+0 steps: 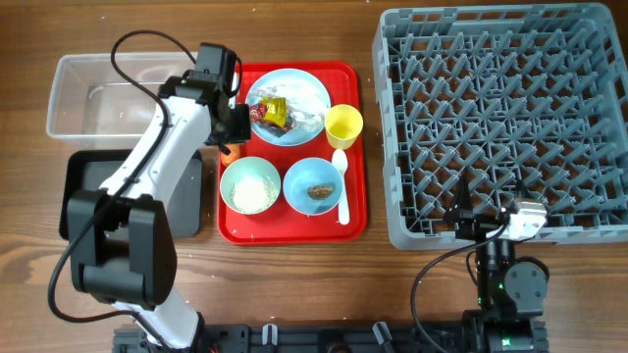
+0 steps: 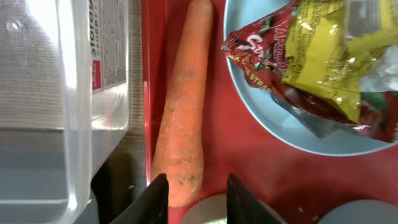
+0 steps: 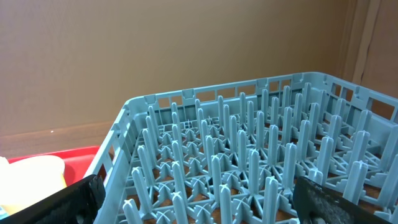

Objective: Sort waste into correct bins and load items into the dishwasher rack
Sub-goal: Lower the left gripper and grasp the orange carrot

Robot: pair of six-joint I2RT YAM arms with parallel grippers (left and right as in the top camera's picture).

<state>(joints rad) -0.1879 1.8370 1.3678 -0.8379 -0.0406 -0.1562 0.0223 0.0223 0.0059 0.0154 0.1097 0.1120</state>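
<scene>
Wood table (image 1: 294,294). Left fingers (image 2: 157,200) are above the carrot's (image 2: 183,112) thick end at the red tray's (image 2: 217,149) left edge; not pinched. Carrot looks stiff, fairly light, may roll: better gripped mid-body. Right fingers (image 3: 68,199) spread wide by rack (image 3: 249,155).

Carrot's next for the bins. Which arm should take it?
Left. The left fingers are above the end of the carrot on the red tray, right beside the clear tub. The right fingers stand open at the dishwasher rack, across the table from it.
</scene>
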